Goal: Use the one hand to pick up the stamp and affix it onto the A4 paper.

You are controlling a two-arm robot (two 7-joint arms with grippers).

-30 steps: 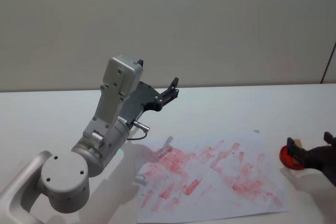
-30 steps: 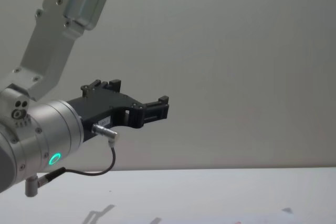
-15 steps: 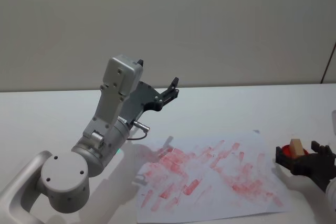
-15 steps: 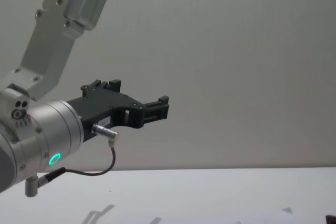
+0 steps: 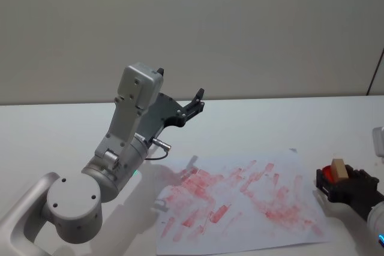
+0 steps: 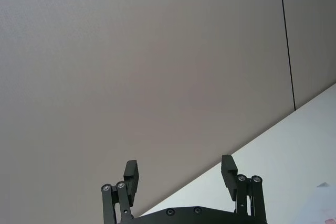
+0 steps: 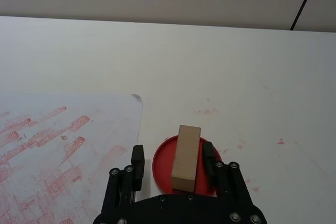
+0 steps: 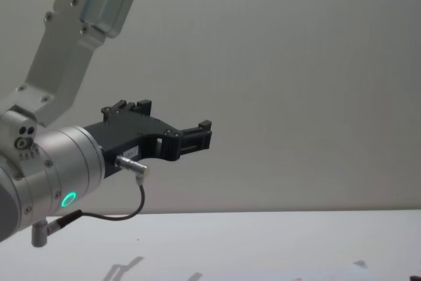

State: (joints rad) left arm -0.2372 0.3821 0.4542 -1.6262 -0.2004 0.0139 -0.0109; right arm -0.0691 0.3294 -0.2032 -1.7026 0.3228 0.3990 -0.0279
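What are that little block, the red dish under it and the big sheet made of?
Block, between the right gripper's open fingers: apparently bare wood, matt pale tan, square-edged. Red dish: perhaps smooth plastic or an ink pad; hard to tell. Sheet: thin white paper, lying flat, covered in red prints. Left gripper hangs raised, idle.

Silver-grey left arm [image 5: 123, 142] with screws, 1 green ring light [image 8: 68, 199], black cable [image 8: 131, 212]; black left end effector [image 5: 199, 99].
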